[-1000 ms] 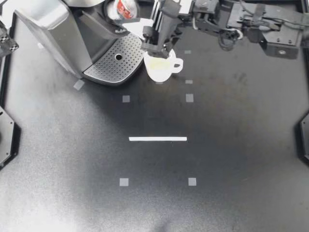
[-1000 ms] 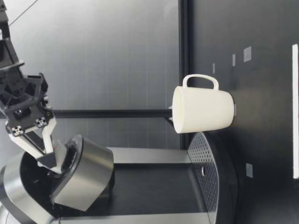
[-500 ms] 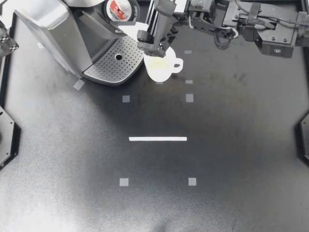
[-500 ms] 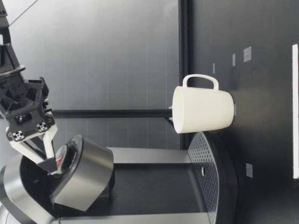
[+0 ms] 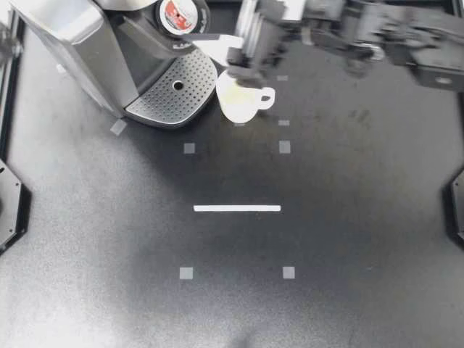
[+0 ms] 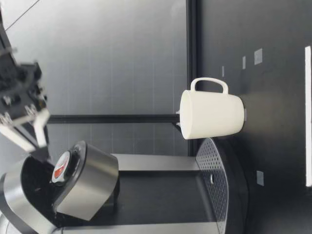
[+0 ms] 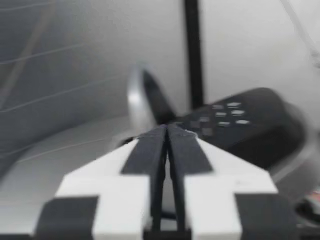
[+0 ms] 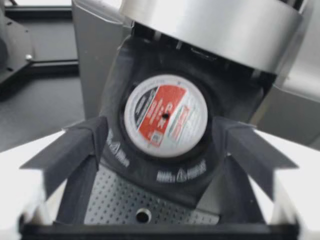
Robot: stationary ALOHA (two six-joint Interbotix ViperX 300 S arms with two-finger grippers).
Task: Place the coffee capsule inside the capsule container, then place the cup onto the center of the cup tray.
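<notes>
At the counter's [image 5: 326, 254] far edge, top view: coffee machine [image 5: 80, 51] stood with its lid raised. The coffee capsule [image 5: 176, 14] sat in the capsule container [image 8: 167, 167], red-and-white foil face up. The cup tray [image 5: 163, 98] (perforated metal plate at the machine's foot) carried nothing.

The cup [image 5: 239, 101], white, stood upright on the counter just beside the tray's rim, not on it, with its handle pointing away from the machine. Whether it touched the rim could not be told.

My right gripper [image 5: 246, 64] appeared blurred, above the cup's far rim and near the capsule container. Right wrist view: both fingers [image 8: 75, 150] were spread wide apart and held nothing. The capsule [image 8: 165, 115] lay ahead of them, seated in its dark ring, with the tray's holes visible below it.

Low view: my right gripper [image 6: 34, 144] hung just above the open machine head, clear of the capsule [image 6: 61, 168]. The cup [image 6: 212, 114] rested with its base on the counter.

Left wrist view: my left gripper [image 7: 167, 135] had its fingers pressed together with nothing between them. Only blurred grey and dark shapes showed beyond.

A white tape strip [image 5: 236, 208] lay mid-counter, well apart from the cup.
</notes>
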